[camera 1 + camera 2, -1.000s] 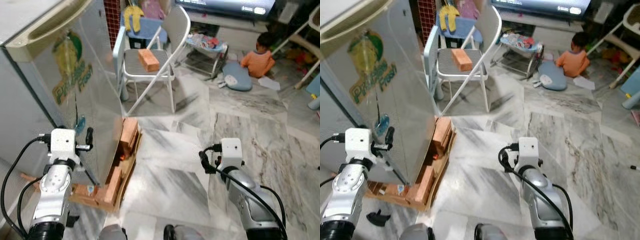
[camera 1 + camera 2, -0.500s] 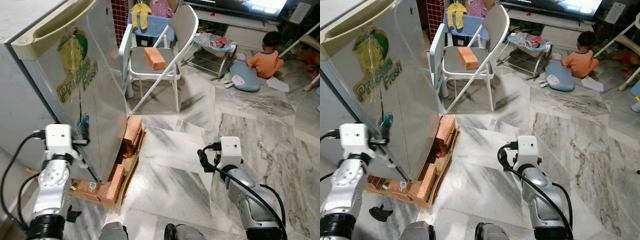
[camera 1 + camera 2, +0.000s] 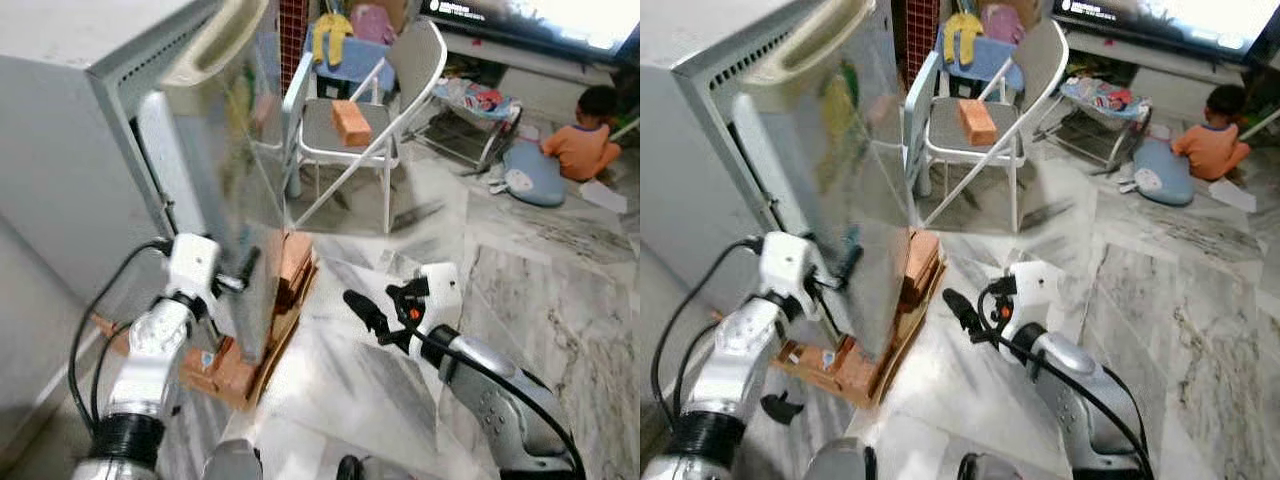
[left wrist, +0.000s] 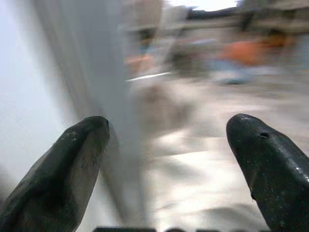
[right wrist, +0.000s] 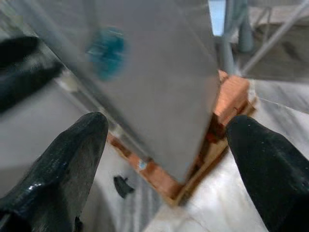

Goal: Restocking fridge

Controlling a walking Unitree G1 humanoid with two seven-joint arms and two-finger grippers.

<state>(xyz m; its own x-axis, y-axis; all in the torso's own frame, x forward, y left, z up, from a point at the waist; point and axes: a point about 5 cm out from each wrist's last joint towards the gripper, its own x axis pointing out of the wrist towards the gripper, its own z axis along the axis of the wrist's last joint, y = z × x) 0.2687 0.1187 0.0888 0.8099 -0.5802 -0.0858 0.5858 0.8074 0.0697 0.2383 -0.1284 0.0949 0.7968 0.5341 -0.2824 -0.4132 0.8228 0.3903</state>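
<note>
- Right now the fridge (image 3: 90, 150) stands at the robot's left, grey body w/ a silver door (image 3: 855, 190) swung partly ajar; a cream handle strip (image 3: 810, 45) runs along the door's top edge.
- Fridge sits on a low base of bricks (image 3: 290, 270) and a wooden pallet (image 3: 840, 365), on the marble floor (image 3: 560, 290).
- Left gripper (image 3: 245, 275) is up at the door's lower free edge; in the left wrist view the door edge (image 4: 113, 121) runs between its fingers (image 4: 72, 169), which are spread wide and hold nothing. Whether a finger touches the door – can't tell, pic is blurred.
- Right gripper (image 3: 958, 305) hovers over the floor just right of the pallet, pointing toward the fridge. Its fingers (image 5: 58, 169) are wide apart too, nothing held; the right wrist view looks at the door's lower corner, w/ a blue sticker (image 5: 106, 50) on the door face and the bricks under it.
- Small black bit (image 3: 780, 405) lies on the floor by the pallet's near corner; can't tell what it is.
- Behind the fridge: a white folding chair (image 3: 385, 110) w/ a single brick (image 3: 350, 122) on the seat, yellow and blue cloth (image 3: 335, 40) draped behind it.
- Far right: a person in an orange top (image 3: 580, 135) sits on the floor near a blue cushion (image 3: 530, 180); a baby bouncer (image 3: 1105, 100) stands between chair and person, a TV (image 3: 1160, 20) at the back.
</note>
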